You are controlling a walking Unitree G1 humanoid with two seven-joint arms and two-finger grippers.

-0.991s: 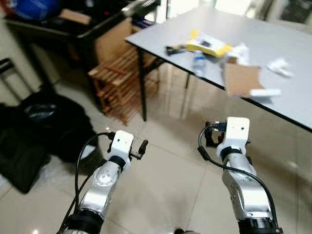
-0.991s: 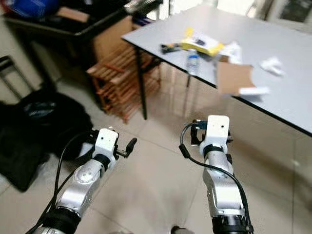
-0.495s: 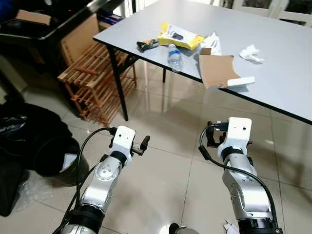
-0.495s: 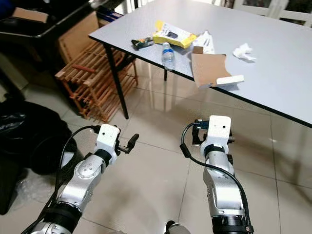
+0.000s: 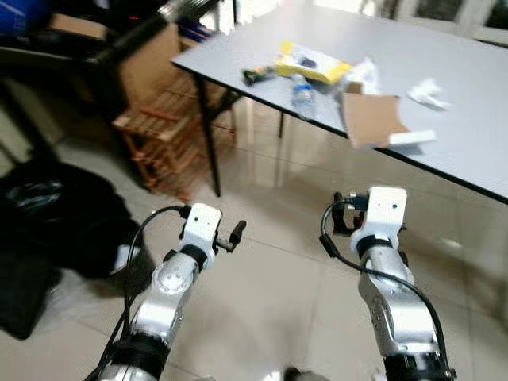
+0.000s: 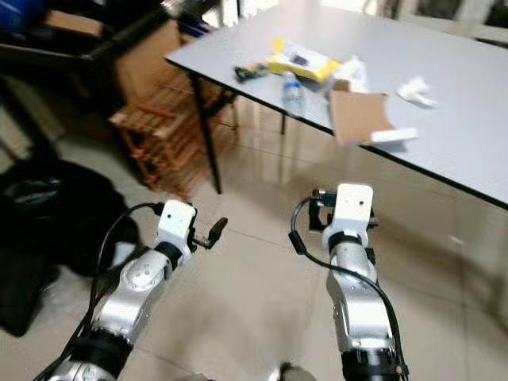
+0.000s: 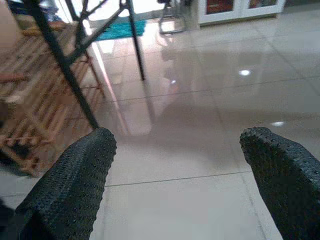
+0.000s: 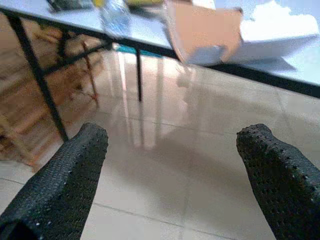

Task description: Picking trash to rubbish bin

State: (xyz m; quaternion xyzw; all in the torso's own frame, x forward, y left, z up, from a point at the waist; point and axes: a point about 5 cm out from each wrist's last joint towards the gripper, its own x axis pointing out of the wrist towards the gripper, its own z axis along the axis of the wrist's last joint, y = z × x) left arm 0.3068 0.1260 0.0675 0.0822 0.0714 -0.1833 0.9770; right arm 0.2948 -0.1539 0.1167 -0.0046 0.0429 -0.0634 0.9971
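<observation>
Trash lies on the grey table (image 5: 476, 151): a yellow packet (image 5: 313, 62), a clear plastic bottle (image 5: 302, 95), a dark wrapper (image 5: 258, 75), a brown cardboard piece (image 5: 371, 119) hanging over the edge, a white bar (image 5: 413, 137) and a crumpled tissue (image 5: 429, 91). A black bin with a bag (image 5: 75, 222) sits blurred on the floor at the left. Both arms are held low in front of me, over the tiles and short of the table. My left gripper (image 7: 175, 175) is open with nothing in it, and so is my right gripper (image 8: 172, 170), which faces the table edge.
A slatted wooden rack (image 5: 171, 135) stands by the table's black leg (image 5: 208, 135), with a cardboard box (image 5: 147, 67) and a dark desk (image 5: 95, 48) behind it. Black bags (image 5: 24, 294) lie at the far left. Glossy tiled floor (image 5: 270, 302) lies between me and the table.
The whole picture has shifted and blurred, so the camera has moved. Both arms keep the same pose and both grippers stay open.
</observation>
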